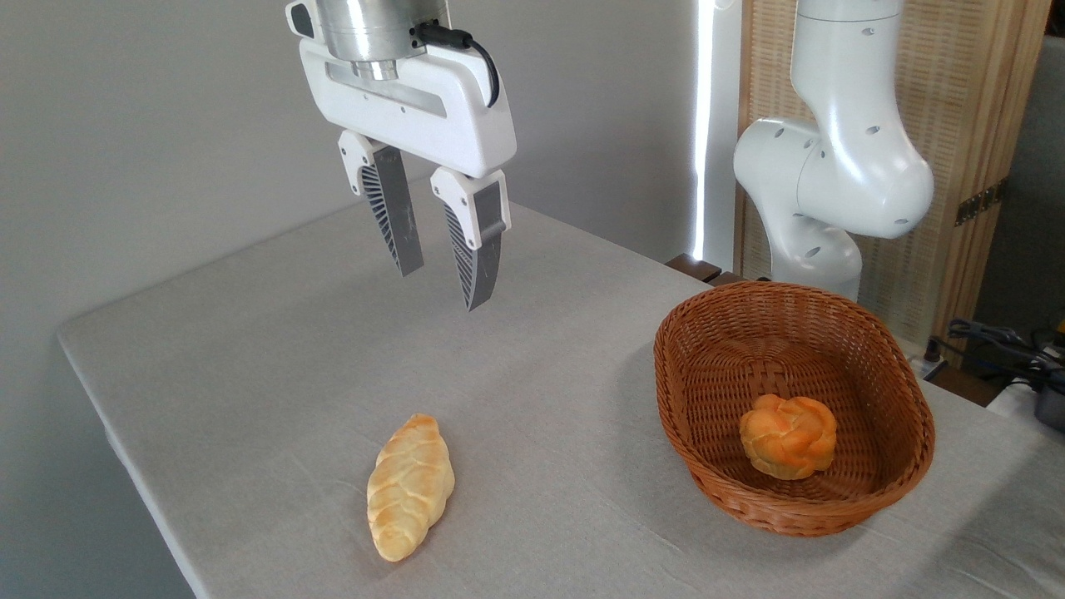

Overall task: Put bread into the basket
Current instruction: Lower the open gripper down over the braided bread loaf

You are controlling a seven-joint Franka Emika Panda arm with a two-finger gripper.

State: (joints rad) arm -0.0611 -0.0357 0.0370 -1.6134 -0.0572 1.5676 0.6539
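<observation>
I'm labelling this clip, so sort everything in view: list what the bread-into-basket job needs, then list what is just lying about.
Needed for the job:
- braided loaf, lying on the table
- wicker basket, to the right
- hand, open, above the table, holding nothing

Just lying about:
- round bun, already inside the basket
- cables past the table's far right edge

Open air below the gripper (445,287), bare table (274,333) beneath it, bread (411,487) unobstructed below, basket (903,399) well right, bun (789,437) occupying its floor
</observation>
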